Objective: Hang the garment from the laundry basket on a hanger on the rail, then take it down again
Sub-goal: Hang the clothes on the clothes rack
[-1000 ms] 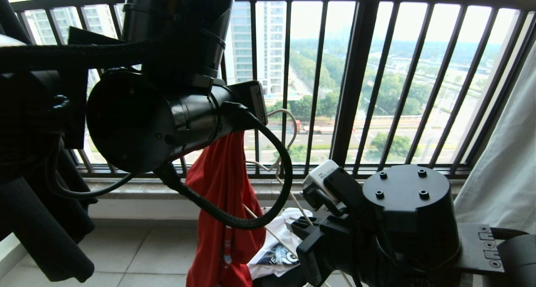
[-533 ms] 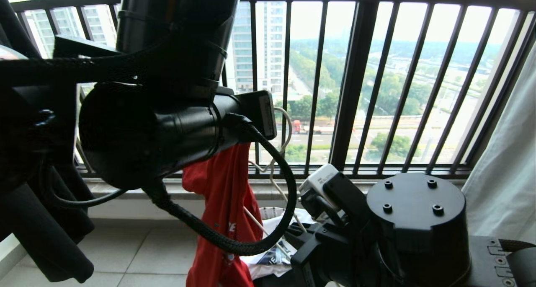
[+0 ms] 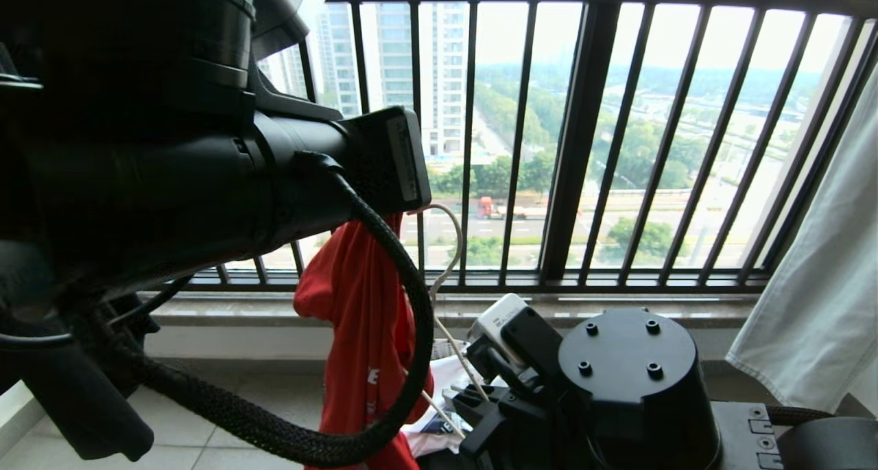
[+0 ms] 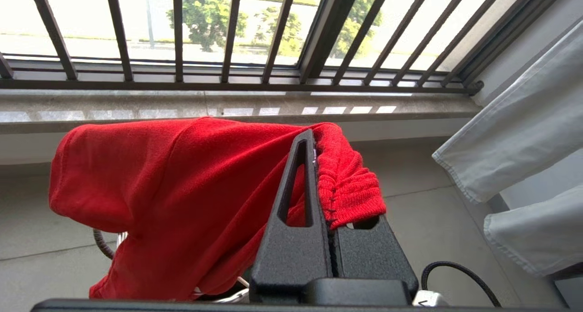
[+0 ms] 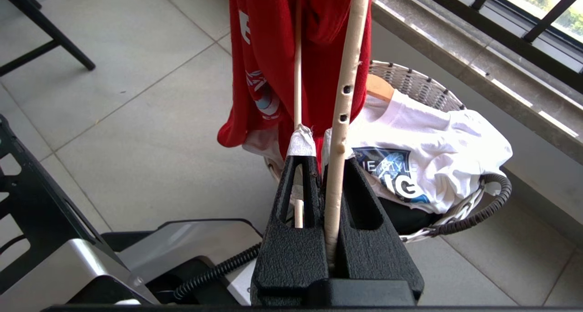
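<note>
Since the earlier frame the left arm has swung nearer the head camera. The left gripper (image 4: 319, 166) is clenched on the red garment (image 4: 182, 180), which dangles above the laundry basket (image 5: 410, 82) (1 white shirt (image 5: 432, 161) inside). The right gripper (image 5: 325, 166) pinches the hanger (image 5: 346, 75).

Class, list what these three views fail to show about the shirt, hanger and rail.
- Clothes rail: in no view.
- Red T-shirt: lettering mostly folded away; head view, left arm covers its top.
- Hanger: hook cut off by the right wrist view's edge.
- Laundry basket: interior covered by a white shirt.
</note>
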You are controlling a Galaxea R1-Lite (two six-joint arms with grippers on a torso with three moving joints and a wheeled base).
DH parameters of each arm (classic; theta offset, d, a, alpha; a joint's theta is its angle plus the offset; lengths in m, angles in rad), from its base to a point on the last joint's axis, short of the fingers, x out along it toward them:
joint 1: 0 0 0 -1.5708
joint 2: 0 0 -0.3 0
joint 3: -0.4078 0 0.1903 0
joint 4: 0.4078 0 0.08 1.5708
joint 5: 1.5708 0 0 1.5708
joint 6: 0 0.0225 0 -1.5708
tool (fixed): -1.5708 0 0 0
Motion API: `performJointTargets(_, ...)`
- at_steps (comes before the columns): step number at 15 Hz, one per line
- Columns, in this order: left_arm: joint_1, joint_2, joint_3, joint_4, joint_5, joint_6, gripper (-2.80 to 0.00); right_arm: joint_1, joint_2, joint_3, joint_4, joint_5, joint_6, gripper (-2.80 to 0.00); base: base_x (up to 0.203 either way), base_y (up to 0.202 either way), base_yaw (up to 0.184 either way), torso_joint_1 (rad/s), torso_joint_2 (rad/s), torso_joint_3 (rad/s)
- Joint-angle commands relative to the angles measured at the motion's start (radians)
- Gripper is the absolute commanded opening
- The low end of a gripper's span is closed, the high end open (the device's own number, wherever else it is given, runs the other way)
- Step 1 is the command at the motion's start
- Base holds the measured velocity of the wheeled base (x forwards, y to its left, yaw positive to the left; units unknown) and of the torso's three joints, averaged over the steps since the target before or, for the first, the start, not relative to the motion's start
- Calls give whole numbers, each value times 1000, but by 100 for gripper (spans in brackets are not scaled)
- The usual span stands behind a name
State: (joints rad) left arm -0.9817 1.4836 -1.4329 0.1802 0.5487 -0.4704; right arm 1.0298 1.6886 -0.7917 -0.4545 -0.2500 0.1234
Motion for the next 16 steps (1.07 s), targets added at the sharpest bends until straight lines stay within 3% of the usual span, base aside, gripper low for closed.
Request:
performJointTargets(1,-8,-23,5,1,6,-1,-280,0,8,-1,-3,-2,-1,-280,0,0,0,0,0,0)
performJointTargets(4,22,-21,21,2,22,60,-280,-5,-3,-3,-3,-6,-2,-280,0,0,0,0,0,0)
performJointTargets(8,121,19,51,8,121,198,-280,-31,-21,-6,4,-15,-21,-280,0,0,0,0,0,0)
performJointTargets(11,155,20,63,8,135,233,-280,-85,-24,-17,34,-17,-51,-280,0,0,0,0,0,0)
performJointTargets(13,201,48,63,3,184,256,-280,-101,-39,-26,68,-17,-61,-280,0,0,0,0,0,0)
performJointTargets(16,301,102,38,-23,189,260,-280,-115,-51,-45,137,-25,-68,-280,0,0,0,0,0,0)
